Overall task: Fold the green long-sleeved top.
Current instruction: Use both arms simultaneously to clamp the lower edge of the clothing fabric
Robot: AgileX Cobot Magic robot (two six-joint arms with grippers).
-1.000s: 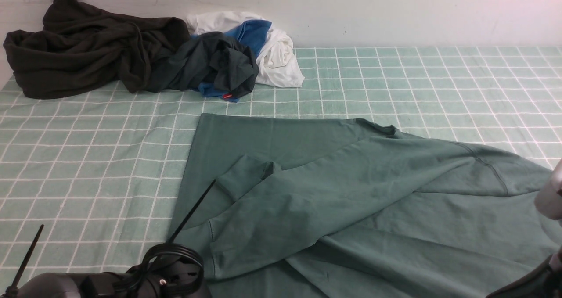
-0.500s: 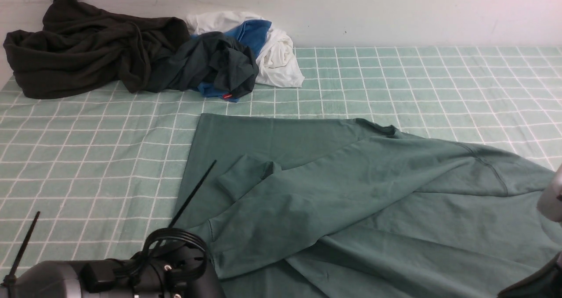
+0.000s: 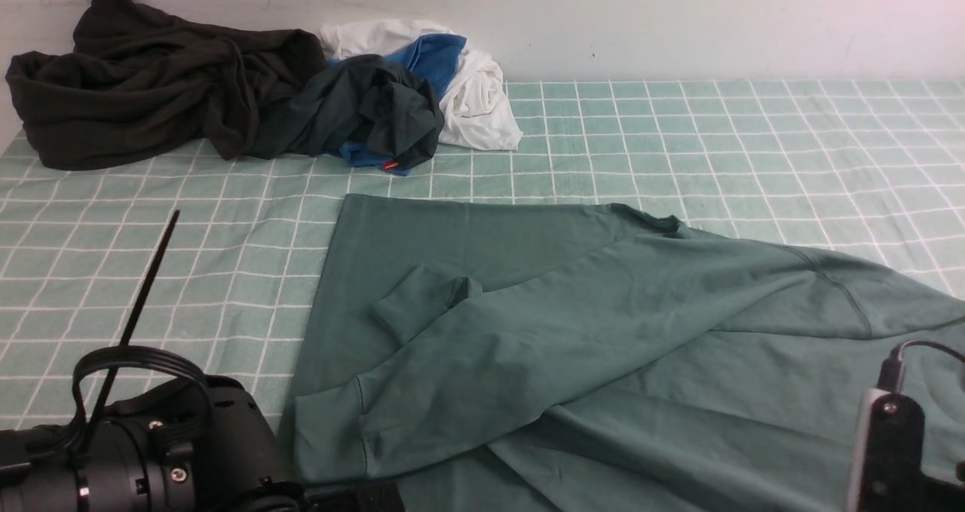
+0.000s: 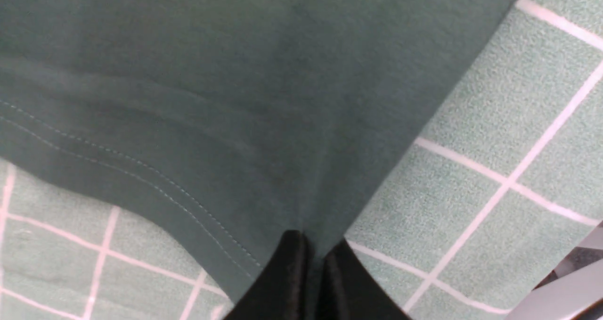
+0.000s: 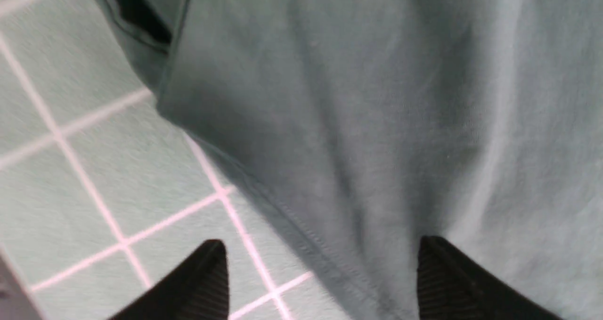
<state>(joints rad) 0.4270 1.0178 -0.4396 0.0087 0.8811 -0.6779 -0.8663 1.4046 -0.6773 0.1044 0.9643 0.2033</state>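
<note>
The bench [image 3: 754, 135] is covered in a pale green checked cloth [image 3: 151, 271]. Across its near right half lies the green long-sleeved top [image 3: 565, 323], mostly flat, with one cuffed sleeve folded over its body toward the left. Heaped in the far left corner by the wall are a dark olive-black garment [image 3: 136, 90], a dark teal-grey garment [image 3: 362, 112] beside it, and a white garment [image 3: 475, 97] with a blue garment [image 3: 433, 56] tucked in. The left claw [image 4: 311, 273] is pinched closed on the top's stitched hem. The right claw [image 5: 318, 263] gapes wide, with one tip over the cloth and the other over the top's edge, gripping nothing.
</note>
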